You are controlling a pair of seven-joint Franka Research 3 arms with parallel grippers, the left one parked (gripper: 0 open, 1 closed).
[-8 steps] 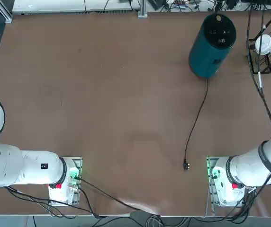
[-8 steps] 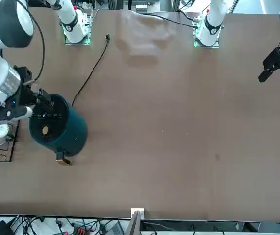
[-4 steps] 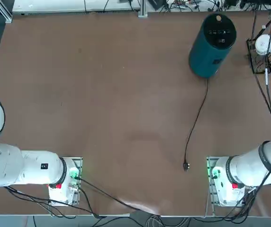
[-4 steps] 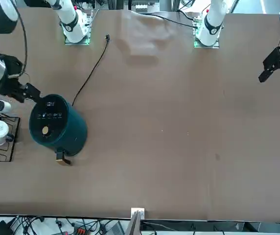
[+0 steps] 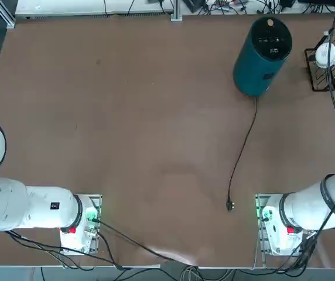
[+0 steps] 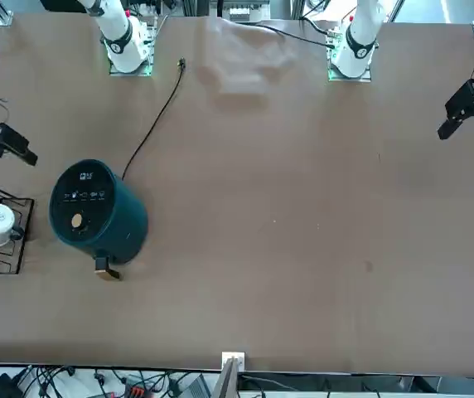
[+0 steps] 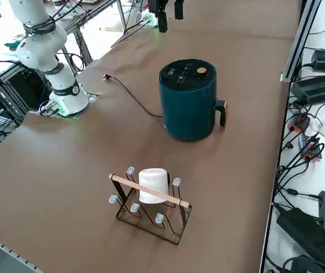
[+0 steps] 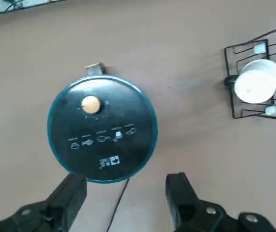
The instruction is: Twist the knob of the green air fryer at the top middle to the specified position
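— Near the far edge of the table point(image 5: 126, 117), toward the robot's right, the air fryer point(image 5: 260, 58) is standing upright, its black control face turned up and the knob point(image 8: 90, 104) sitting on that face beyond the row of white icons. Is anything touching it?

— No. The right end effector point(image 8: 123, 193) is hanging well above the air fryer with its two fingers spread wide and nothing between them. In the wrist view the whole round face is showing beyond the fingertips, so the arm is high and clear of it.

— So how far along is the task?

— Hard to say whether the knob is sitting at the wanted mark; the markings around it are too small to read. I am judging that either the twist is not yet begun or the arm is standing off from it. Nothing is gripping the knob now.

— Anything else nearby?

— A wire rack point(image 7: 151, 202) holding a white cup point(image 7: 153, 185) is standing just to the right of the air fryer, apart from it, and the power cord point(image 5: 243, 146) is trailing unplugged toward the arm's base.
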